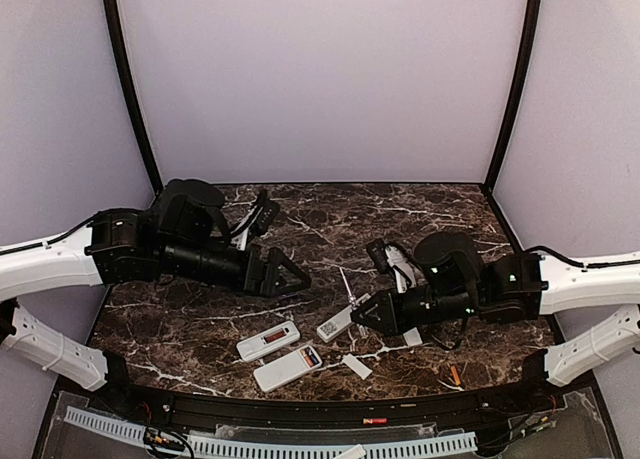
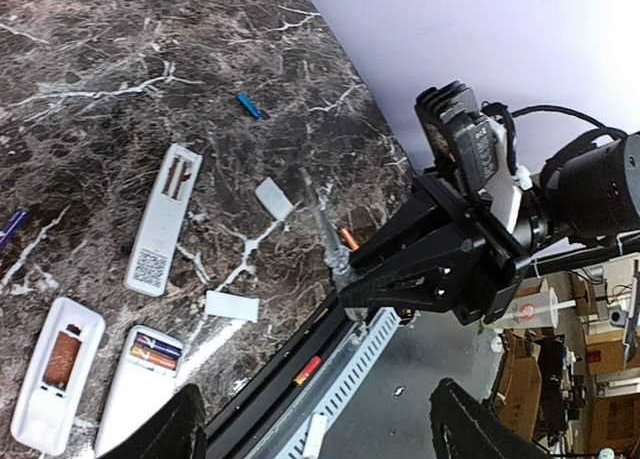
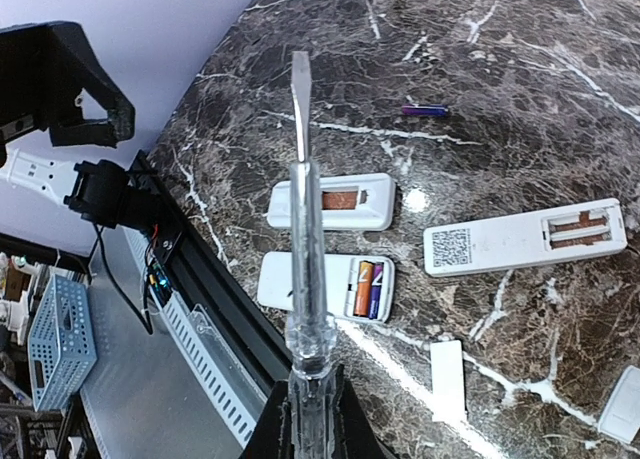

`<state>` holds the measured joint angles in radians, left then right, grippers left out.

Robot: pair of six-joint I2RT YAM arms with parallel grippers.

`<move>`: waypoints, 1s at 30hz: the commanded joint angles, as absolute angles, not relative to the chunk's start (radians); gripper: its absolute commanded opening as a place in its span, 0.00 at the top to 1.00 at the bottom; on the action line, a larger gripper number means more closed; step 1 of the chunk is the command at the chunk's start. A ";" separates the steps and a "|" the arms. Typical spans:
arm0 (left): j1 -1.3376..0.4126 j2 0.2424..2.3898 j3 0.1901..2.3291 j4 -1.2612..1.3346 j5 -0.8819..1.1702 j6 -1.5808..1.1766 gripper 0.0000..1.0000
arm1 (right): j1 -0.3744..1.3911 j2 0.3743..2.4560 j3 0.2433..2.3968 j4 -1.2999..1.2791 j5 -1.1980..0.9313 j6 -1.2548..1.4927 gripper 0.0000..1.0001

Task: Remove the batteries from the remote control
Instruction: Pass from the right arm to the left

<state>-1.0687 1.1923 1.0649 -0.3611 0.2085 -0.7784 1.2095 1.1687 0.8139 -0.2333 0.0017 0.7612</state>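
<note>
Three white remotes lie face down with their compartments uncovered. The near remote (image 1: pixel 288 368) (image 3: pixel 325 284) holds an orange and a purple battery (image 3: pixel 365 287) (image 2: pixel 155 352). The middle remote (image 3: pixel 332 201) and the long remote (image 3: pixel 525 239) show empty bays. Loose batteries lie about: a blue one (image 2: pixel 248 104), a purple one (image 3: pixel 425 110), an orange one (image 1: pixel 455 376). My right gripper (image 3: pixel 312 424) is shut on a clear-handled screwdriver (image 3: pixel 305 229), its blade pointing toward the back of the table. Over the table's left middle hangs my left gripper (image 1: pixel 290 276), open and holding nothing.
Two flat white covers (image 3: pixel 447 379) (image 2: pixel 273 197) lie on the marble near the remotes. A red battery (image 2: pixel 307 369) sits in the black front rail beside the slotted cable duct (image 2: pixel 365 354). Purple walls close the back and sides.
</note>
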 commanded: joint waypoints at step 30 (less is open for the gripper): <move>-0.979 1.215 0.908 -0.090 0.292 -1.068 0.60 | 1.306 1.435 1.125 -0.359 0.056 0.513 1.00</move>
